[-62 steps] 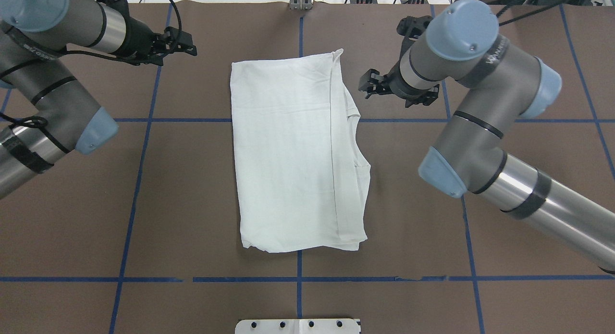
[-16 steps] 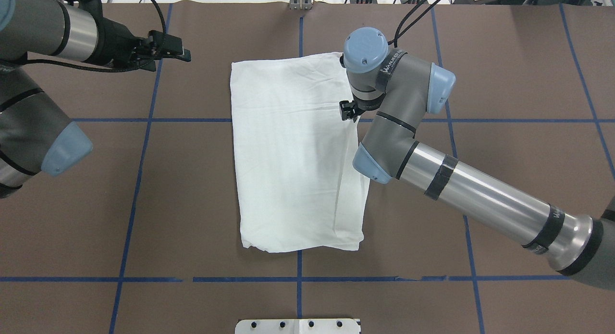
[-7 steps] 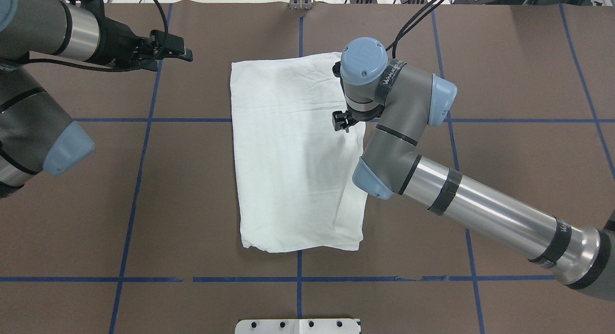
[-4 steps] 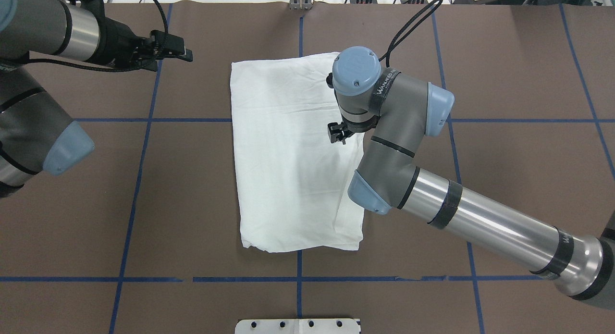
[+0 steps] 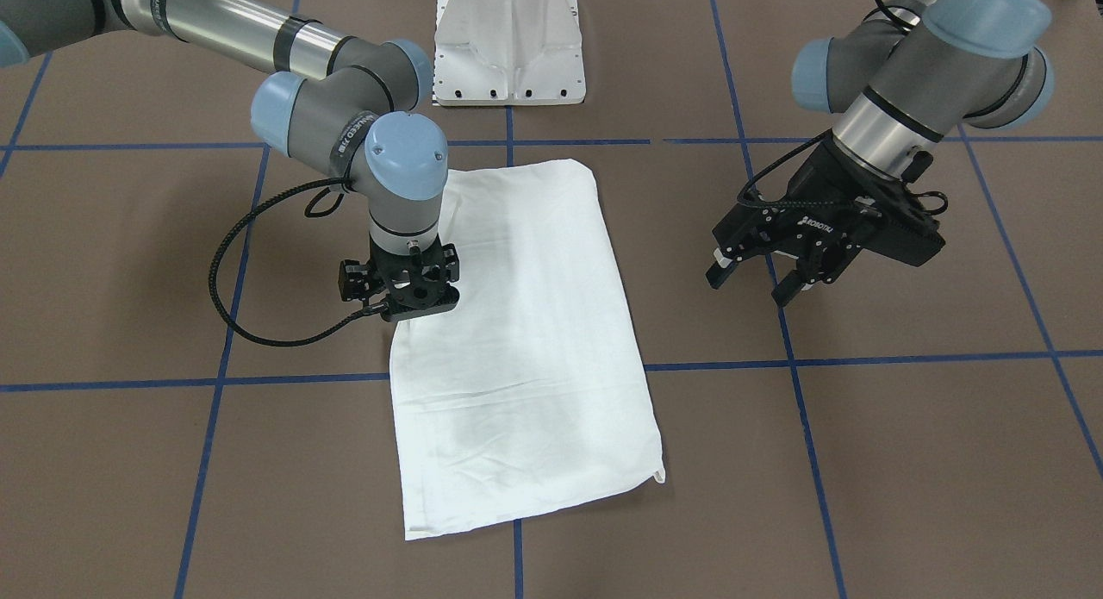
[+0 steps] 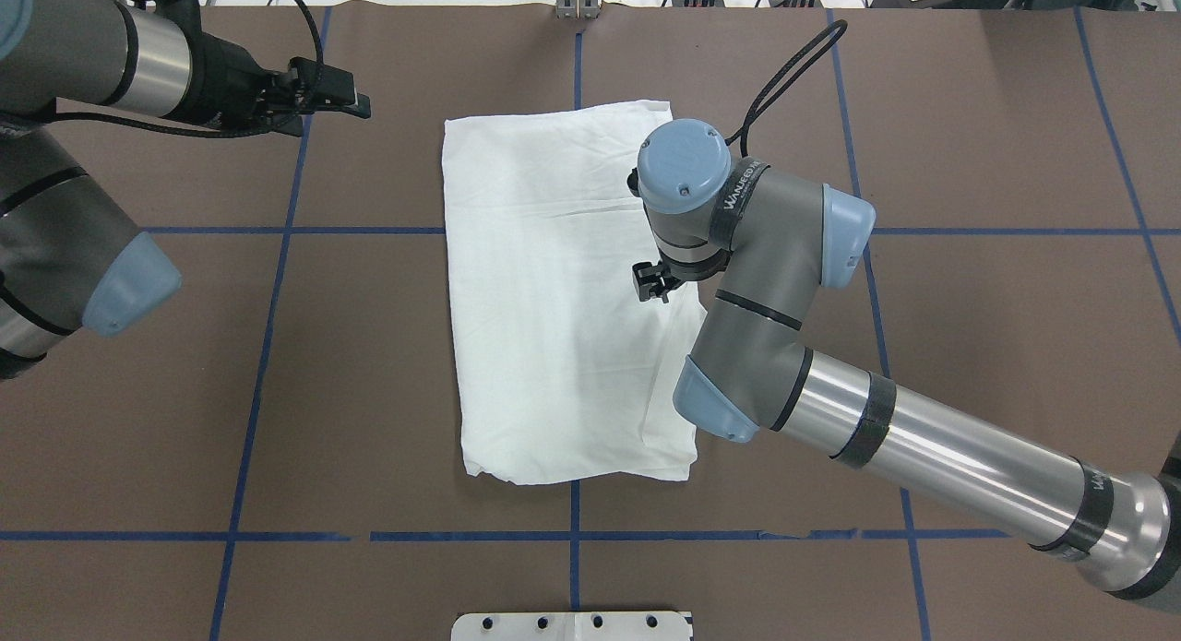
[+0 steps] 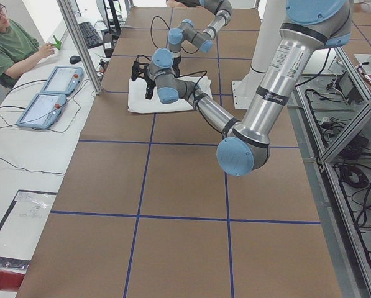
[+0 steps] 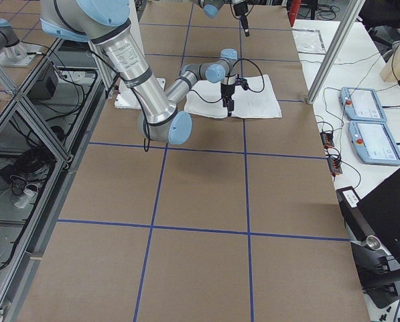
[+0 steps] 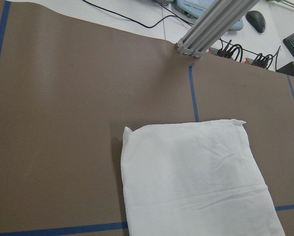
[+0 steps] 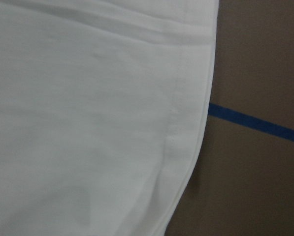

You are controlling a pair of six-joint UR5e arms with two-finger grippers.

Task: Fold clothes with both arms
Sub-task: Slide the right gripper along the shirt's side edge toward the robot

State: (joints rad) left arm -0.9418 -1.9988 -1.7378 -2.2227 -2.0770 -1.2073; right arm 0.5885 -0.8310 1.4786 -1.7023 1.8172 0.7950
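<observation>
White T-shirt (image 5: 526, 323) lies under right tool (image 5: 412, 306) (cannot tell its state); ROBOTIS-lettered left tool (image 5: 748, 289) spread apart.

A white T-shirt (image 10: 78, 123) with a stitched hem (image 10: 174, 142) is seen spread over the brown table (image 10: 255, 59), which is crossed by a blue tape line (image 10: 255, 125).

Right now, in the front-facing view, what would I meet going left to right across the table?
In order: right gripper → shirt → left gripper, which is open and clear of the shirt.
</observation>
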